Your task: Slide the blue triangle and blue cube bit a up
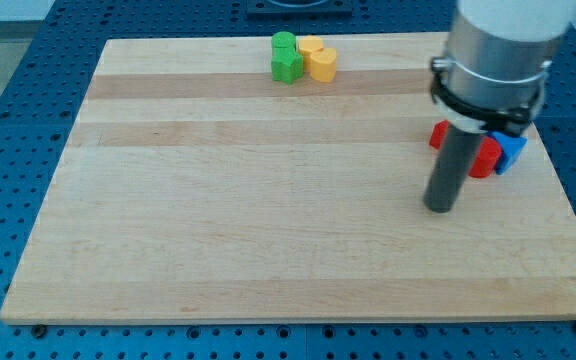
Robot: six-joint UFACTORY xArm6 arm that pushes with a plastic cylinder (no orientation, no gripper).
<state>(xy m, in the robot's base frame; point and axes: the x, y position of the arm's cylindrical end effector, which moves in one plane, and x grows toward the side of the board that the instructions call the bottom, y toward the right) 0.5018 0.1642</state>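
My tip (440, 207) rests on the bench (268, 220) at the frame's right, just below red blocks (484, 158) and a blue block (511, 150), possibly two, partly hidden; no pincer shows.

There is one camera, looking down at a slant from the board's (268, 230) near edge toward its far one, close enough that the wooden top fills nearly the whole view. My tip (439, 208) lands right of centre. The arm's grey housing (498, 50) rises above it and runs out of the view's top, nearest the lens.
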